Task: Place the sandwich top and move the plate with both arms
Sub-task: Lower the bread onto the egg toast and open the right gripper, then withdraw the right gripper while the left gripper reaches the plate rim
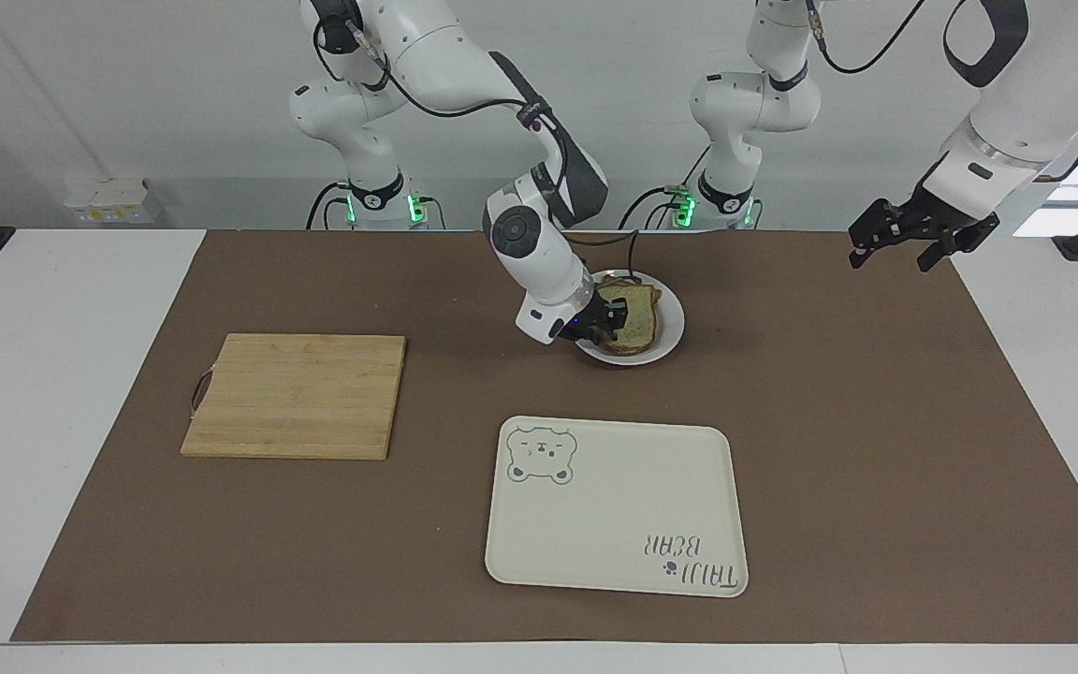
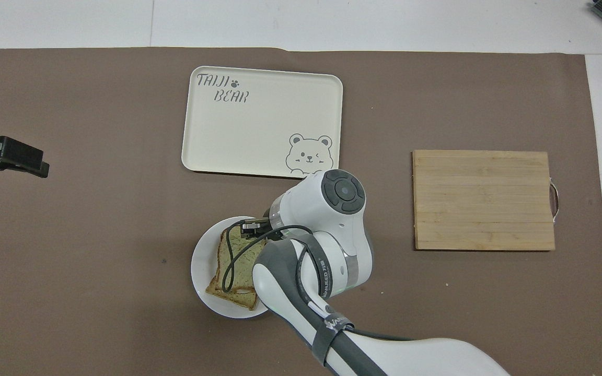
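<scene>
I see a brown mat covering the surface (image 1: 1016, 468), with two white arms reaching in from the robots' edge. My right tool (image 1: 603, 323) sits low at the rim of the small white plate (image 1: 673, 328), at the side of the sandwich top (image 1: 634, 316) toward the right arm's end. The sandwich top lies on a darker slice (image 2: 238, 297) on the plate, slightly askew, so a corner of the lower slice shows beneath it. I cannot tell whether the right tool's fingers are clamping the bread or parted from it. The plate stands near the robots' edge, about midway along the surface.

My left tool (image 1: 913, 239) hangs in the air over the left arm's end of the mat, well apart from the plate, its fingers spread apart and holding nothing; that arm waits.

A cream rectangular tray (image 1: 614, 571) with a bear drawing lies farther from the robots than the plate, toward the edge away from them. A wooden cutting board (image 1: 300, 393) lies toward the right arm's end, well apart from both.
</scene>
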`<act>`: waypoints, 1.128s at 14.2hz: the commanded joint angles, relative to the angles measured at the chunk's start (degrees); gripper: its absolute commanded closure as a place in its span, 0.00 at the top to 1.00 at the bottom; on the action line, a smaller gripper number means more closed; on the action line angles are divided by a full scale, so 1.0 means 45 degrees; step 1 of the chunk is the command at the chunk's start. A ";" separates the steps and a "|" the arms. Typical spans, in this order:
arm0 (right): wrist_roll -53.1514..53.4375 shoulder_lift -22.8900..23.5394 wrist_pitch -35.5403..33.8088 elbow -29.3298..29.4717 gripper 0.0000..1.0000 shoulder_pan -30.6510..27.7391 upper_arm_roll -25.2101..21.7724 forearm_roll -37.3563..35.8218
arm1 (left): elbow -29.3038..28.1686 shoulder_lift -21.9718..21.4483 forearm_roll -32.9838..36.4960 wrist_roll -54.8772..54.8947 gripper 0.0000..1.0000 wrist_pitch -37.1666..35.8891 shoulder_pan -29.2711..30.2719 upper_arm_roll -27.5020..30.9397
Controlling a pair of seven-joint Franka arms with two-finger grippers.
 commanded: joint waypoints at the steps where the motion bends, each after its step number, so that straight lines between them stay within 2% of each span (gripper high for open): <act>1: -0.0132 -0.0272 0.0154 -0.0004 1.00 -0.0002 -0.0076 -0.1593 | -0.0261 -0.0291 0.0184 -0.0058 1.00 -0.0030 0.0075 -0.0084; 4: 0.0005 -0.0720 0.0095 -0.0004 1.00 -0.0294 -0.0173 -0.3551 | -0.0222 -0.0466 0.0184 -0.0174 1.00 0.0009 0.0056 -0.0084; 7: -0.0151 -0.1443 -0.0371 -0.0024 1.00 -0.1581 -0.0135 -0.4995 | -0.0746 -0.0719 -0.0049 -0.0194 1.00 0.0010 0.0056 -0.0065; 8: -0.0171 -0.1619 -0.0703 -0.0024 1.00 -0.1836 -0.0154 -0.5542 | -0.1736 -0.1146 -0.0437 -0.0194 1.00 0.0319 0.0056 -0.0065; 11: -0.0171 -0.2185 -0.1192 -0.0004 1.00 -0.2656 -0.0154 -0.6562 | -0.5076 -0.2845 -0.1823 -0.0155 1.00 0.2639 0.0407 -0.0045; 16: -0.0190 -0.3045 -0.3243 0.0386 1.00 -0.4101 -0.0154 -0.6582 | -0.7932 -0.3513 -0.2550 -0.0038 1.00 0.4419 -0.0117 -0.0201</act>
